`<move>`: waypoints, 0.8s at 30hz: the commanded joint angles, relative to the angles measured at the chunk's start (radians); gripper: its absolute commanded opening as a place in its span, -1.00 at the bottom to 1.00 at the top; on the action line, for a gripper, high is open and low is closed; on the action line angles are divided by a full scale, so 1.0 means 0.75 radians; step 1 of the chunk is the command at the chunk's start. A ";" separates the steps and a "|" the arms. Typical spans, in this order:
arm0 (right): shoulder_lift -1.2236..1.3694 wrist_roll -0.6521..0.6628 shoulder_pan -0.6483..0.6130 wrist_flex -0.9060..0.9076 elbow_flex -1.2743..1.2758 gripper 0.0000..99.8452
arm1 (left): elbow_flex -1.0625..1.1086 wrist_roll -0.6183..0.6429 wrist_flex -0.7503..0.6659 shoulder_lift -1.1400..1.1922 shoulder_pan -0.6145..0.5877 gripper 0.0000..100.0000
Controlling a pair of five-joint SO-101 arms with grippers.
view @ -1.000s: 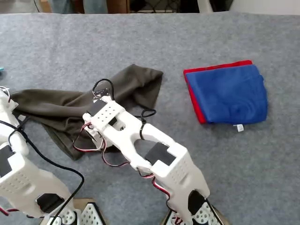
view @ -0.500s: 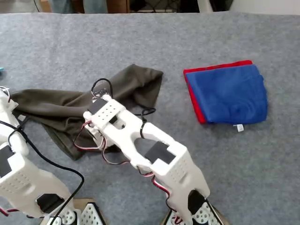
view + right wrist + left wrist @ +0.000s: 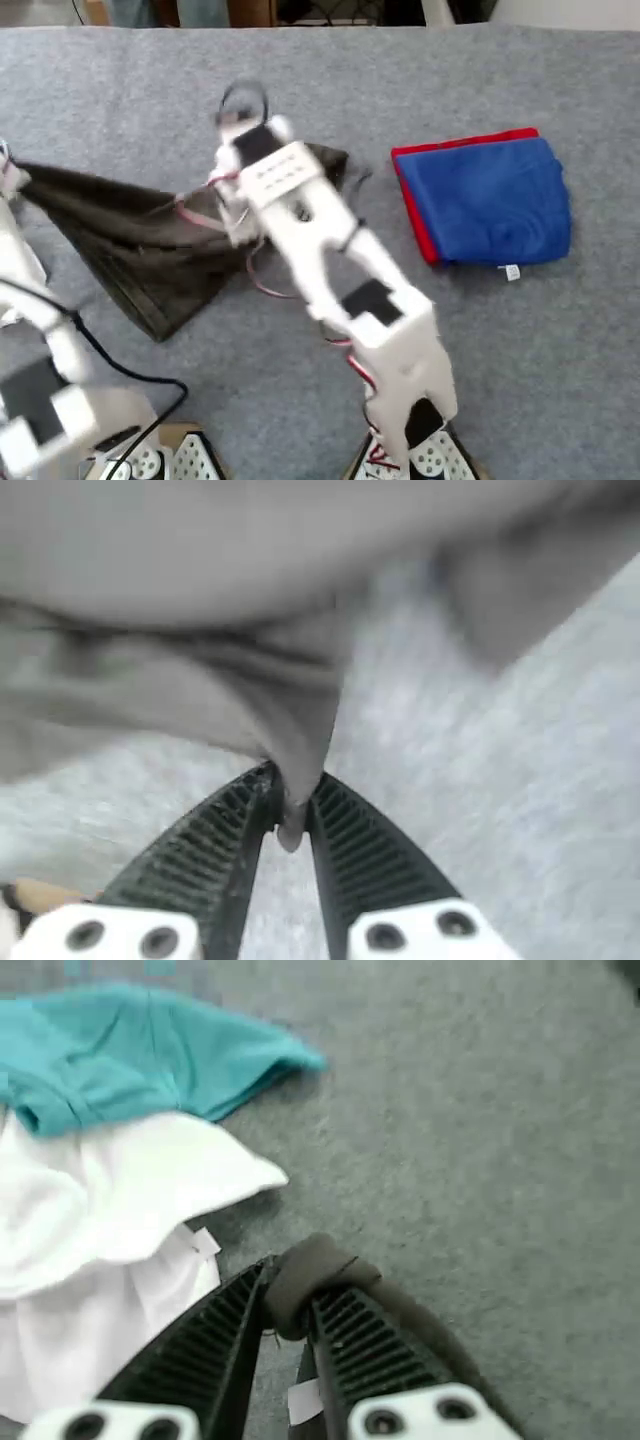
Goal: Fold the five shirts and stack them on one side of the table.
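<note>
A dark olive shirt (image 3: 130, 240) is stretched between both arms over the left half of the table, its lower part drooping toward the near edge. My left gripper (image 3: 292, 1305) is shut on a bunched fold of that shirt (image 3: 315, 1270) at the table's far left. The right gripper (image 3: 290, 805) is shut on another part of the same shirt (image 3: 200, 700), near the table's middle under the right arm's wrist (image 3: 275, 170). A folded blue shirt (image 3: 485, 200) lies on a folded red shirt (image 3: 415, 215) on the right side.
A teal shirt (image 3: 150, 1045) and a white shirt (image 3: 90, 1230) lie crumpled on the grey table cover (image 3: 480, 1110) beyond my left gripper. The grey felt table (image 3: 520, 380) has open room at the front right and along the far edge.
Both arms have risen and swung away from the near edge. The olive shirt, slack on the table before, now hangs pulled out between the two grippers.
</note>
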 commanded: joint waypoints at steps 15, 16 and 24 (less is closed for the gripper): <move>-0.901 0.098 0.516 -0.426 -0.840 -0.97 | -0.697 0.029 0.493 -0.413 0.021 -0.94; -0.911 0.098 0.542 -0.471 -0.846 -0.97 | -0.697 0.027 0.493 -0.415 0.021 -0.94; -0.995 0.102 0.589 -0.706 -0.844 -0.97 | -1.008 0.018 0.628 -0.423 0.019 -0.94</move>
